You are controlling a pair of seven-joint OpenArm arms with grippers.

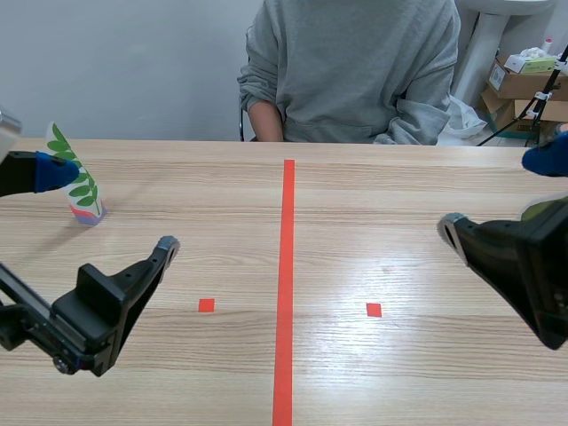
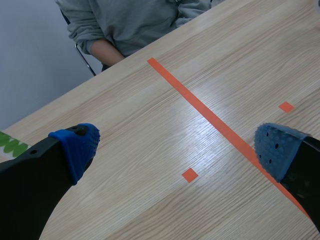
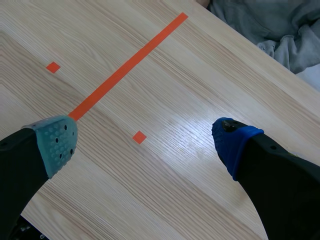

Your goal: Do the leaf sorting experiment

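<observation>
A white card printed with a green leaf stands upright in a small pink-and-blue base at the table's far left. Its green edge shows just outside my left gripper's left finger. My left gripper hovers low over the left half of the table, open, with nothing between its blue pads. My right gripper hangs over the right half, also open and holding nothing. Between its fingers only bare wood and an orange square mark show in the right wrist view, where its own point is.
A person in a grey sweatshirt sits across the table, forearms at its far edge. Cardboard boxes stand behind at the back right. An orange tape line divides the table, with one small square mark on each side.
</observation>
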